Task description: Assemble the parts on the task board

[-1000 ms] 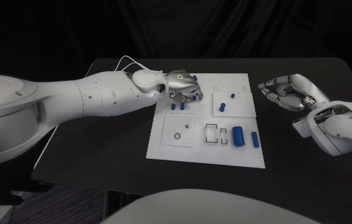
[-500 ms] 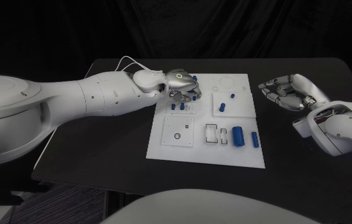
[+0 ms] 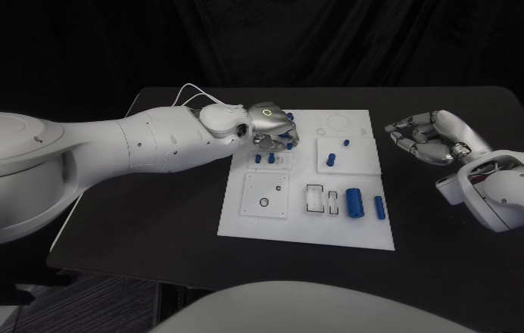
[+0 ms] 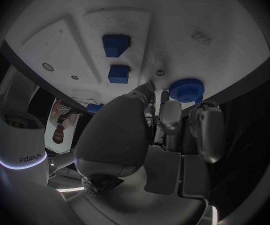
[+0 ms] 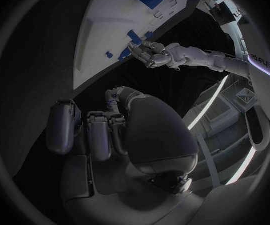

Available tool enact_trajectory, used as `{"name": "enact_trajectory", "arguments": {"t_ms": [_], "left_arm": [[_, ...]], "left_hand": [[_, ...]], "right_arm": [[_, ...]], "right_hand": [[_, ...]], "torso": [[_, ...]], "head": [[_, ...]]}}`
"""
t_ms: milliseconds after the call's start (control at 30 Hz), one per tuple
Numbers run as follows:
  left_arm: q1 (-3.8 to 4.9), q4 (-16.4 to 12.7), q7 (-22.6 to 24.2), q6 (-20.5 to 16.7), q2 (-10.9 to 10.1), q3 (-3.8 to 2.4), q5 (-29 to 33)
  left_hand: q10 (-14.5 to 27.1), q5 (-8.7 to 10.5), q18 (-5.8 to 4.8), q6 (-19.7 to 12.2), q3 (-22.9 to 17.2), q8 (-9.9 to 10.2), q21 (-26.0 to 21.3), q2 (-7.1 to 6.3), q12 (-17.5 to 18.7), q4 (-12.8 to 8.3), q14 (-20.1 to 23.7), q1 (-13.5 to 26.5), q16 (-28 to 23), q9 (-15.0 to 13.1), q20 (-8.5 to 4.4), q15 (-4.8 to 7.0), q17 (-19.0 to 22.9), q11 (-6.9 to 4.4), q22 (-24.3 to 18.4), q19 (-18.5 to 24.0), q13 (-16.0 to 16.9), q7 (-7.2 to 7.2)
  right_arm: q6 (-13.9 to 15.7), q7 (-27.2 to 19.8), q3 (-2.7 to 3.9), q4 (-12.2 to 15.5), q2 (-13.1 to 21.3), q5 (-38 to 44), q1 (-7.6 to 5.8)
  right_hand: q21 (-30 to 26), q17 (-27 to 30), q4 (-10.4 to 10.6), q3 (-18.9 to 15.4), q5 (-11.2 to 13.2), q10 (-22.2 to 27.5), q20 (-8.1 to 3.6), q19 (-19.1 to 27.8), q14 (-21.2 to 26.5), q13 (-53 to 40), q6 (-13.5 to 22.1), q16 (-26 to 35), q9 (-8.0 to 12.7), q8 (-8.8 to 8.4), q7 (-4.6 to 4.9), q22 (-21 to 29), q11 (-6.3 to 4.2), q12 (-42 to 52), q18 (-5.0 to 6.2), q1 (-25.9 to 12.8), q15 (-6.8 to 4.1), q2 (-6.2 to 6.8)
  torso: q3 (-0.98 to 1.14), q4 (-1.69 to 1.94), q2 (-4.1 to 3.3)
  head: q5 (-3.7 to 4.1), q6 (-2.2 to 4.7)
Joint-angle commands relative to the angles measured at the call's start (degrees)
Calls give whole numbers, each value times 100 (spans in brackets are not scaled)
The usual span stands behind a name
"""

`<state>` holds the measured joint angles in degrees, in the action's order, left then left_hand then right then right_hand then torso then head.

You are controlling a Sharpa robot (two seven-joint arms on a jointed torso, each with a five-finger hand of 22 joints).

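The white task board (image 3: 306, 231) lies mid-surface, its raised plates holding small blue parts: a larger cylinder (image 3: 354, 202) near its right side and square blocks (image 4: 115, 45) in sockets. They look light, rigid and smooth, best pinched across their sides. The left hand (image 3: 273, 132) is part open around small blue parts at the board's far-left corner; the right hand (image 3: 428, 138) hovers off the board, fingers curled on nothing.

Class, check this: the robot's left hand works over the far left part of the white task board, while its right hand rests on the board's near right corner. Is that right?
One detail is wrong. The right hand is not on the task board; the head view shows it off the board's far right side, apart from it, holding nothing. The left hand does work over the far left part.
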<state>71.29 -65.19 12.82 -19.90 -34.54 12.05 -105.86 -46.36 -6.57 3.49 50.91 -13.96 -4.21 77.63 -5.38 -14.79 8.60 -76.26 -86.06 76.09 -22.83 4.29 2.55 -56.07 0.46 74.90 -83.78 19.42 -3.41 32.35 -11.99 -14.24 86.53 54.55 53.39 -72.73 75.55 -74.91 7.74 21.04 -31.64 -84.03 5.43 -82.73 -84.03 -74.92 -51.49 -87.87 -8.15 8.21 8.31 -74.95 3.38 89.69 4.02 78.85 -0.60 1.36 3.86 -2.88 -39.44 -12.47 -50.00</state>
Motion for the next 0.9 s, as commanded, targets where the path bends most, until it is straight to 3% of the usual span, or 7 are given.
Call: {"name": "enact_trajectory", "arguments": {"t_ms": [33,900], "left_arm": [[-23,-8,37,33,10,1,21],[-43,-45,235,-18,5,1,22]], "left_hand": [[-75,46,-71,46,-44,-18,6,-34,-30,-20,-6,28,-5,19,-35,18,-3,-20,1143,-18,8,8],[-333,69,-76,79,-113,14,21,-38,-69,-40,-8,22,8,71,-26,48,-1,-120,1150,-25,23,8]], "right_arm": [[1,101,3,-1,-3,1,13],[-36,113,3,-29,-33,1,13]], "right_hand": [[-22,-1271,-18,7,-33,-507,-5,5,-514,-1421,-20,22,-7,35,-4,-793,9,-12,-20,-37,-10,-13],[-29,-1269,-22,12,-33,-501,-5,9,-513,-1416,-17,25,-7,34,-3,-791,9,-15,-18,-37,-10,-16]], "torso": [[6,5,-6],[3,0,-5]], "head": [[-2,0],[-50,0]]}}
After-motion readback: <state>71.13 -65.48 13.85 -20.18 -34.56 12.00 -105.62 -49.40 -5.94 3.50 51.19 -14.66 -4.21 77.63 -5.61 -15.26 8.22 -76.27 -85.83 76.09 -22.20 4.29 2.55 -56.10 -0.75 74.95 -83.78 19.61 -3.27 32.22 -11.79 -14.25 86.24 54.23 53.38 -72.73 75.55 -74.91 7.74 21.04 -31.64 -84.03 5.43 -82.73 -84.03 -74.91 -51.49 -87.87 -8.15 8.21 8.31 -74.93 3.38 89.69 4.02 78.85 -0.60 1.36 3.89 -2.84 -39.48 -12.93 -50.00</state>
